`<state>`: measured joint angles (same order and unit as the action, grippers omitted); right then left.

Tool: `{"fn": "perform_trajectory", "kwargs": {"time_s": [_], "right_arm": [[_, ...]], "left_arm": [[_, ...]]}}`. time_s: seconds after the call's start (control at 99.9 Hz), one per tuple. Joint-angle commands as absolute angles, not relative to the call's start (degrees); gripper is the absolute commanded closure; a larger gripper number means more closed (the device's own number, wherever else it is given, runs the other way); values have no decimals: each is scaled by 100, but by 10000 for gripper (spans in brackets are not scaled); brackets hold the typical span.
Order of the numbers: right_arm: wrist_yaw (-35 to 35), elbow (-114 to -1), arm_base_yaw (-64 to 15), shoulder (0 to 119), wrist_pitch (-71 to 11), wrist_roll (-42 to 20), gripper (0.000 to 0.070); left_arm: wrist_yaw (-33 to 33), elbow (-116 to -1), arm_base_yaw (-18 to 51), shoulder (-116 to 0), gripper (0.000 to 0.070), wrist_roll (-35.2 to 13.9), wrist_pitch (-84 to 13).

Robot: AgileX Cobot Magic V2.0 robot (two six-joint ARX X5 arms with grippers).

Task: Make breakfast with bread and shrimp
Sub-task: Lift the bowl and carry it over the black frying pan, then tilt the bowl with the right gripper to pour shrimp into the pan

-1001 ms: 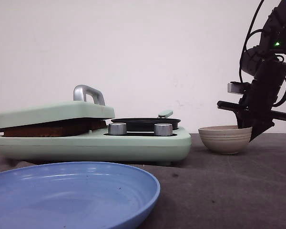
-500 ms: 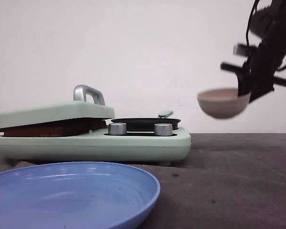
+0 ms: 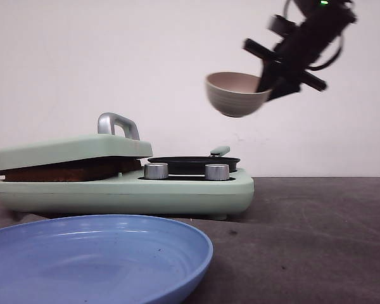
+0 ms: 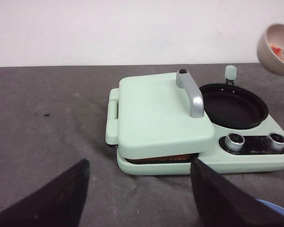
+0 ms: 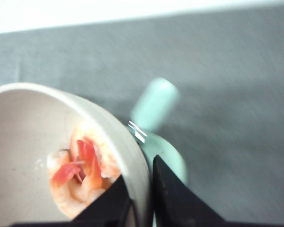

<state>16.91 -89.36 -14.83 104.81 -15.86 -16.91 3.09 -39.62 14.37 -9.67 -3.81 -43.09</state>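
Here the right end effector (image 3: 270, 81) pinches the rim of the bowl (image 3: 236, 94), one finger inside the wall and one outside, as the right wrist view shows, so the bowl hangs off to one side of it in mid-air. That rim grip keeps the mouth of the bowl clear and leaves the wrist free to tip it. The shrimp (image 5: 80, 177) lie heaped in the bottom of the bowl, pink and orange, and nothing has spilled; the bowl sits only slightly tilted.

Below and a little to the left stands the green cooker (image 3: 123, 180) on the desk (image 3: 316, 240). Its round black pan (image 3: 193, 163) is open, which is likely why the bowl is carried high and toward it: the shrimp seem meant for that pan. The hinged lid (image 3: 69, 149) on the cooker's other half is closed over the bread (image 3: 69, 171), whose brown edge shows in the gap.

The left end effector (image 4: 139, 198) hangs back with its jaws spread wide and empty, well short of the cooker. A blue plate (image 3: 95, 256) waits at the front, probably for serving.
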Motion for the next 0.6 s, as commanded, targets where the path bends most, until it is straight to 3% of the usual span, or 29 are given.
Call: {"fn": "perform_trajectory", "kwargs": {"time_s": [0.0, 0.28, 0.59], "right_arm": [[1343, -9078, -1730, 10512, -1234, -1535, 700], [-434, -9078, -2727, 10512, -40, 504, 700], [-1824, -9078, -3286, 10523, 644, 3159, 700]], "left_arm": [[327, -3990, 1448, -961, 348, -388, -4239], [327, -3990, 1448, -961, 348, -368, -4222], [325, -3990, 1448, -961, 349, -342, -4200]]}}
